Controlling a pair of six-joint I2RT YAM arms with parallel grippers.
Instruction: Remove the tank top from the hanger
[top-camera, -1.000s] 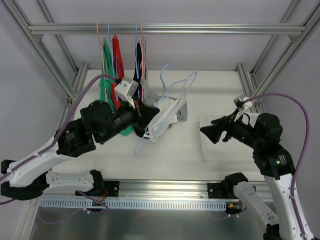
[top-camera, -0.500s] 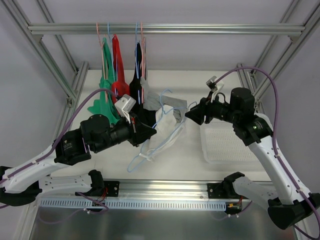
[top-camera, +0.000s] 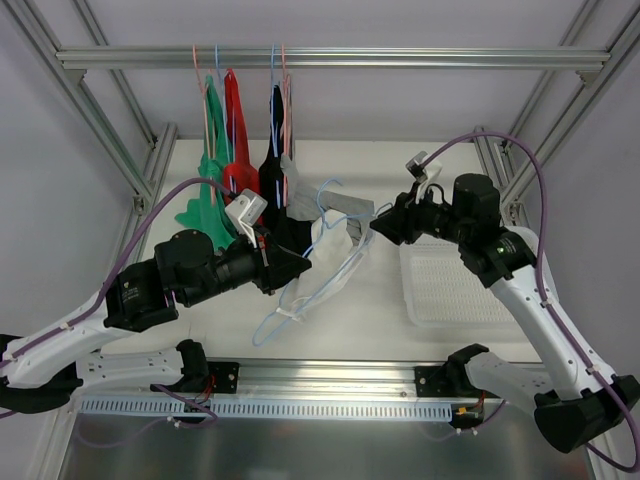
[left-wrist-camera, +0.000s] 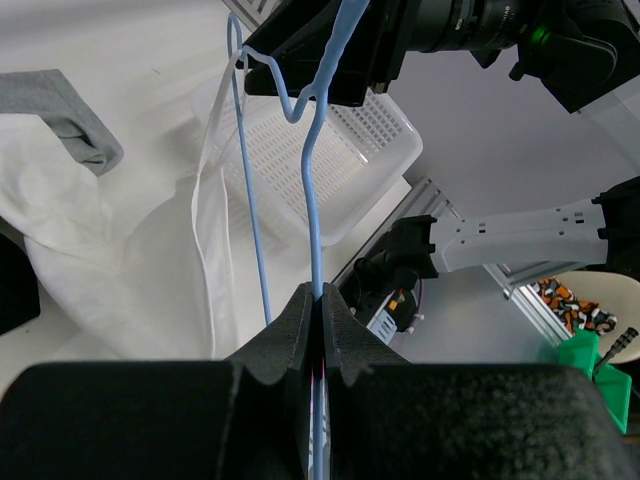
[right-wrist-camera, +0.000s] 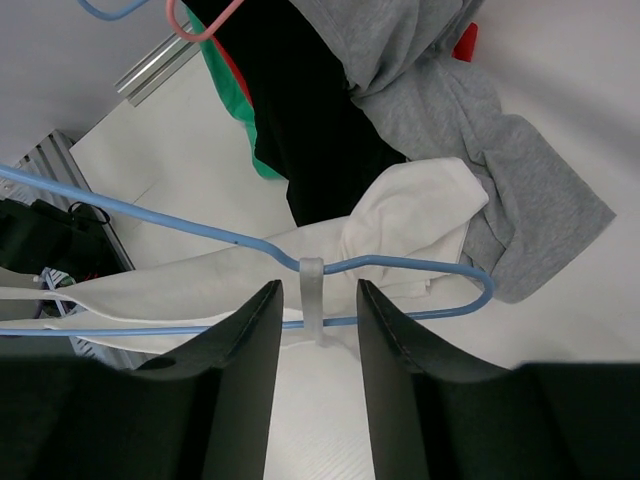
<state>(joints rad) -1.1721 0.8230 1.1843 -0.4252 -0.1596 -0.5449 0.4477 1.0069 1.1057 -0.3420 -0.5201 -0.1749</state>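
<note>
The left gripper (left-wrist-camera: 318, 296) is squeezed shut on the blue hanger (left-wrist-camera: 312, 180). The white tank top (top-camera: 335, 262) hangs on it over the middle of the table (top-camera: 385, 320). The right gripper (right-wrist-camera: 317, 292) has its fingers apart around a strap (right-wrist-camera: 312, 272). If it closes crooked, it might miss the strap or pinch the wire too.

The hanger (left-wrist-camera: 312, 220) slants over the middle of the table (top-camera: 420, 160), near-left to far-right, with the tank top (top-camera: 335, 250) draped on it and sagging behind it. The left gripper (top-camera: 300, 265) clamps the hanger from its left side. At the hanger's right end the right gripper (top-camera: 382, 228) straddles the wire, a strap (right-wrist-camera: 312, 300) between its parted fingers. The basket (top-camera: 455, 290) sits on the table right of the hanger. A crumpled garment (top-camera: 345, 205) lies just behind the hanger, touching the tank top. Behind and left of the hanger, a row of garments (top-camera: 232, 130) hangs from the rail (top-camera: 400, 57).
</note>
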